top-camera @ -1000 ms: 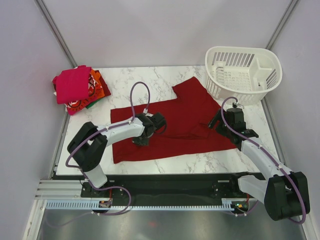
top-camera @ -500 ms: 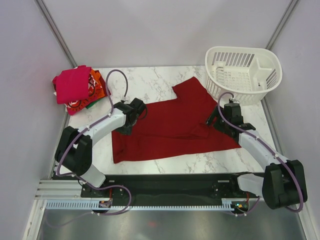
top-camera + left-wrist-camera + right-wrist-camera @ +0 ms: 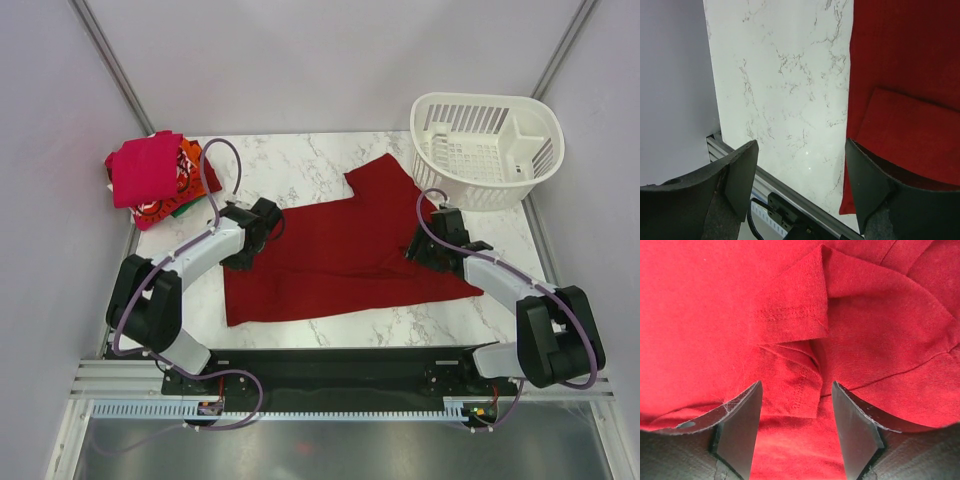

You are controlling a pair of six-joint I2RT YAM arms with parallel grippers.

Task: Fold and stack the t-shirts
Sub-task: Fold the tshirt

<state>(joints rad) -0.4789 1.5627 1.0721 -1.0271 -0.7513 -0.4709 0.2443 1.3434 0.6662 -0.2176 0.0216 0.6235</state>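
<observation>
A plain dark red t-shirt (image 3: pixel 350 250) lies spread on the marble table (image 3: pixel 290 160), one sleeve reaching toward the basket. My left gripper (image 3: pixel 243 255) (image 3: pixel 800 165) stands open over bare marble at the shirt's left edge (image 3: pixel 905 100), with nothing between its fingers. On the shirt's right side my right gripper (image 3: pixel 420 250) (image 3: pixel 796 415) is low over the cloth and open. A folded sleeve hem (image 3: pixel 790 315) bunches between its fingers. A stack of t-shirts (image 3: pixel 150 175), magenta-pink on top of orange and printed red, sits at the table's far left corner.
A white slotted basket (image 3: pixel 487 148) stands at the far right corner, close to the shirt's sleeve. Grey walls close in the left and right sides. A metal rail (image 3: pixel 790 195) runs along the table's edge just beyond the left fingers.
The left gripper let go of the shirt, opened, and swung from its left part to its left edge. The right gripper moved left onto the shirt's right side, its jaws narrowing a little.
</observation>
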